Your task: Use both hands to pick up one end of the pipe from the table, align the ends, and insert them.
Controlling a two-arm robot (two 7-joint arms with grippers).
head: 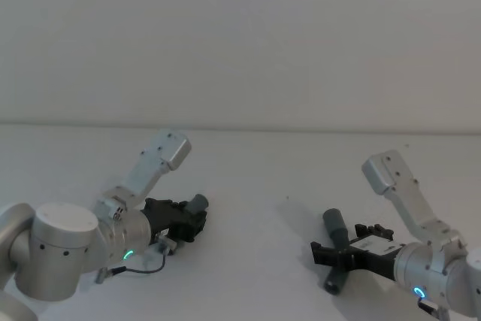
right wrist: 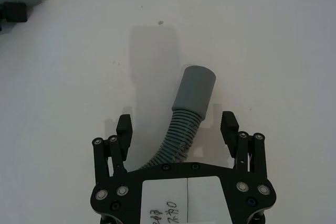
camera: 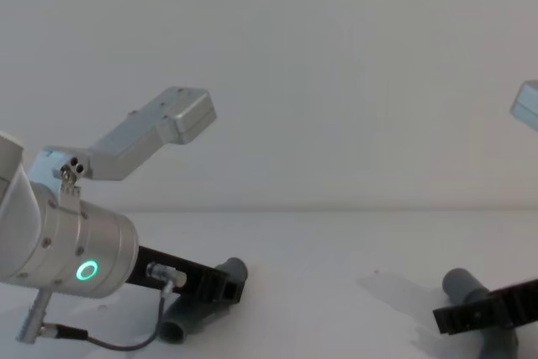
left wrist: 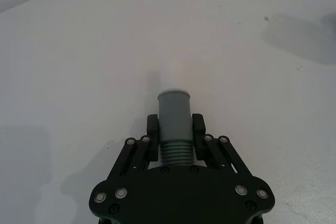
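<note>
Clamping pipe [left wrist: 174, 109], left gripper [left wrist: 174, 129] (right gripper [right wrist: 177, 124] straddles another).

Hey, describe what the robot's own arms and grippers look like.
Both arms are silver-grey cylinders; each wrist has a glowing ring and an angled silver bracket. The left gripper and right gripper are black, with slim linked fingers and silver rivets. A thin black cable loops under the left wrist; the right gripper carries a white handwritten label.

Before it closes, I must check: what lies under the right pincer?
A grey pipe piece runs between the open fingers of the right pincer, its smooth cuff past the fingertips. Its other end is covered by the pincer's body.
</note>
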